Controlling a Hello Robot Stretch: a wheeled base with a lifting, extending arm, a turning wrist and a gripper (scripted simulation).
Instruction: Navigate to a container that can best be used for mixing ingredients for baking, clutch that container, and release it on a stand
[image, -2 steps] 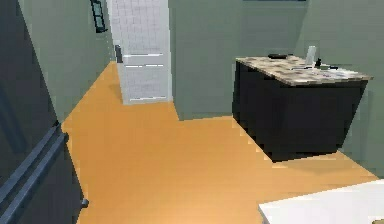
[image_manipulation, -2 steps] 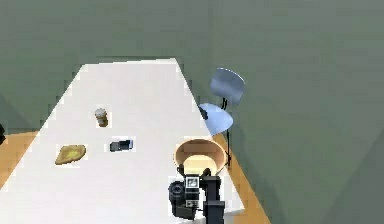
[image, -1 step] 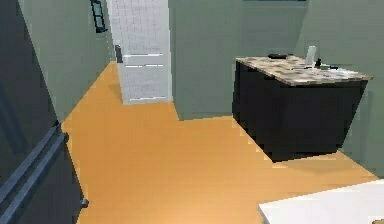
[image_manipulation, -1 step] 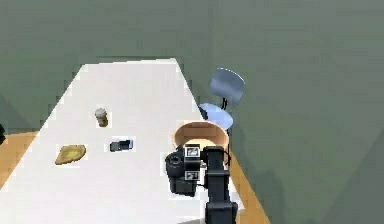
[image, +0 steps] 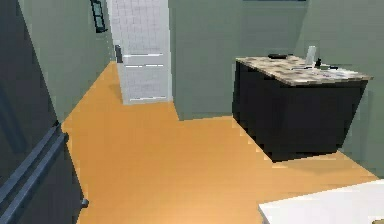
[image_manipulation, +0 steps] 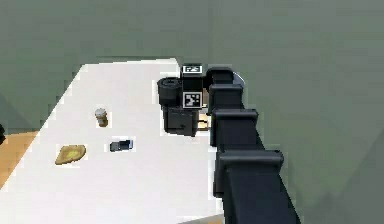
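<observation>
Seeing gripper (image_manipulation: 176, 118) at white table (image_manipulation: 120, 80); we can't tell whether it holds anything. Dark round shape (image_manipulation: 169, 90) right by gripper; unclear whether it's a container in contact or part of the robot itself. Small cup (image_manipulation: 101, 116) and yellowish lump (image_manipulation: 70, 154) well left of gripper.

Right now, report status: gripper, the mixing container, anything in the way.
Gripper above white table; hold cannot be told. Dark round thing near it; whether the container, in contact, or part of the robot is unclear. Small cup, dark flat thing, tan lump lie apart, leftward.
</observation>
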